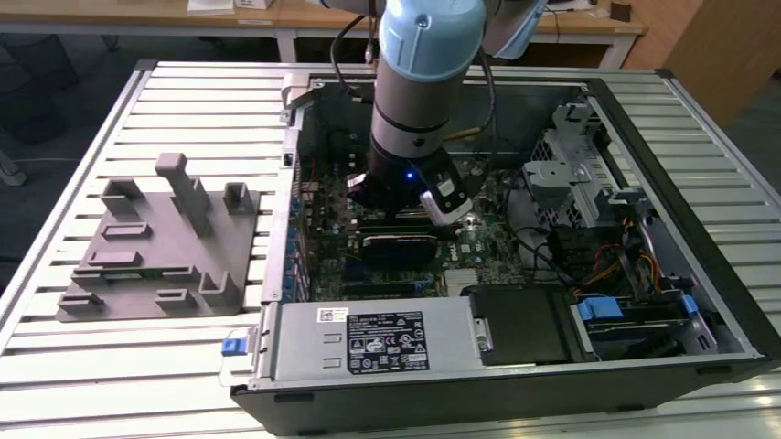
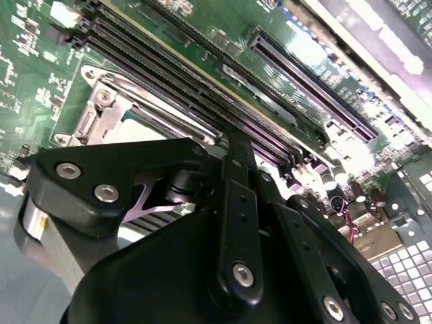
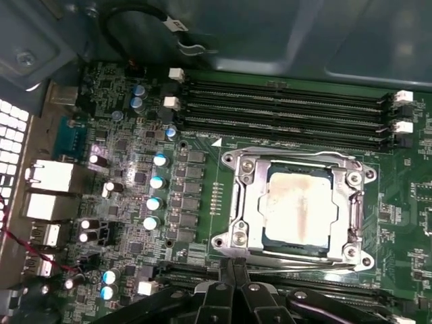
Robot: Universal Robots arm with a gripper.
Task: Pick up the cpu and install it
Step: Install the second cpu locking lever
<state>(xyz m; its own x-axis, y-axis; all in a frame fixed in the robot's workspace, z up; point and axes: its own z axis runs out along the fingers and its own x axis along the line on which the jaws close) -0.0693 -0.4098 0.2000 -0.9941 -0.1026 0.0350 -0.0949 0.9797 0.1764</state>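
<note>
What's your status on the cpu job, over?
Gripper low over the motherboard, beside the socket frame. Cpu lying inside that frame. Nothing lying across it.

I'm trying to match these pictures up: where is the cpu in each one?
Exterior view: hidden behind the arm, inside the open computer case.
First wrist view: the cpu lies in its socket frame, beside the memory slots.
Second wrist view: a sliver of it, probably, by the same memory slots.
</note>
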